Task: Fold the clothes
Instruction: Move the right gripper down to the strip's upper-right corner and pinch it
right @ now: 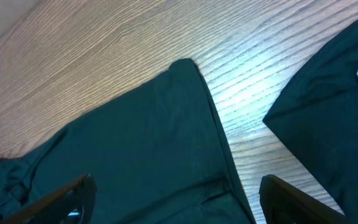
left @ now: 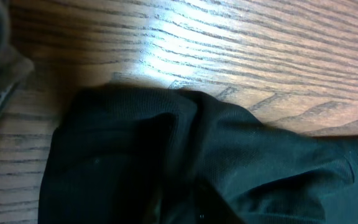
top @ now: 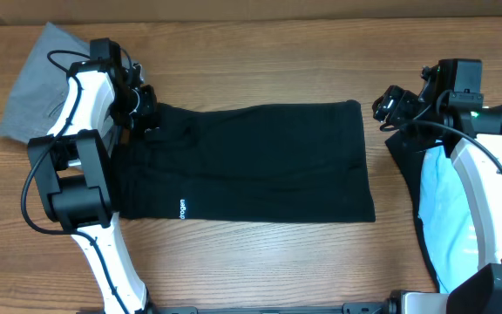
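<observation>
While agape, right tool point(top: 389, 109) beside black shirt point(top: 260, 161); left tool point(top: 142, 112) at opposite edge, nearly closed.

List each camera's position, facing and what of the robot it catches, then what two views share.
Overhead: fixed above the table, looking straight down at the black shirt, grey garment and light blue tee; the left arm and right arm show.
Left wrist: on the left arm, low over the shirt's bunched edge; its own fingers show only faintly, dark and close together at the bottom edge.
Right wrist: on the right arm, facing the shirt's corner; the right pincer stands open, fingers at the bottom edge.
Shared: both wrist views show the black shirt on wood.
</observation>
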`<state>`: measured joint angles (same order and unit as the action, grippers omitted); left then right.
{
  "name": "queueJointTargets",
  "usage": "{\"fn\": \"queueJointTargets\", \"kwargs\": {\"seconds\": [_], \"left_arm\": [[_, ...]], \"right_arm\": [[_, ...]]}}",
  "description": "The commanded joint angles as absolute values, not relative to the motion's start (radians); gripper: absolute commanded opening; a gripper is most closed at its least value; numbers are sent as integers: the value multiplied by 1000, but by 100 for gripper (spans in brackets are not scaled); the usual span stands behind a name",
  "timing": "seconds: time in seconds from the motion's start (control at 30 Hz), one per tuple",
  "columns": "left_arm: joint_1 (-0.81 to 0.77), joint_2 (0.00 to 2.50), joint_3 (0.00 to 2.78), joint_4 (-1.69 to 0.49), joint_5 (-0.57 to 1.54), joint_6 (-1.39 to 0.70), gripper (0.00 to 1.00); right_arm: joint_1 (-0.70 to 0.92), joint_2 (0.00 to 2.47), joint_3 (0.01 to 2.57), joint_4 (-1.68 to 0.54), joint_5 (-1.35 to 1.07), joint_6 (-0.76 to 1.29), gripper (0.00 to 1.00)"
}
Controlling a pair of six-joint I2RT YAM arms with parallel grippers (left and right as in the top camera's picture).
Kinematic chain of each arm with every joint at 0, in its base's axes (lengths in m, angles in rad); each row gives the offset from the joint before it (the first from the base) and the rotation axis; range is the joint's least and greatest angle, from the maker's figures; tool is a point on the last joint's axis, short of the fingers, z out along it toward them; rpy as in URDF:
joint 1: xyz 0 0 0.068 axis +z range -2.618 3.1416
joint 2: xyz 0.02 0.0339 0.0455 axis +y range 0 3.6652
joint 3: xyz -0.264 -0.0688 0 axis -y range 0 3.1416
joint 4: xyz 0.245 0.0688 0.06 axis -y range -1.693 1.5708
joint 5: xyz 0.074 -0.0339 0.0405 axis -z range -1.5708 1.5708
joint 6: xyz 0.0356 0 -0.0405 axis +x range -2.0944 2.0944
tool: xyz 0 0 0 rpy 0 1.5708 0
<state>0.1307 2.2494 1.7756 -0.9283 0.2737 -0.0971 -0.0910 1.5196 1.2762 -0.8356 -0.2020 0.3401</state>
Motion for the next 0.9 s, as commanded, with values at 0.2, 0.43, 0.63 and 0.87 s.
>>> {"fn": "queueJointTargets", "kwargs": {"seconds": [0.2, 0.43, 0.63, 0.87], "left_arm": [[93, 2222, 1794, -820, 361, -75, 4], [99, 2222, 1794, -759, 336, -87, 4], [100, 2222, 1794, -786, 253, -121, 4], [125, 2222, 1794, -783, 289, -196, 4]], "right_arm": [[-94, 1515, 1295, -828, -192, 340, 87], [-94, 1515, 1295, -823, -191, 340, 87], [-94, 1531, 1295, -756, -192, 345, 83], [-94, 1669, 1296, -643, -195, 340, 83]]}}
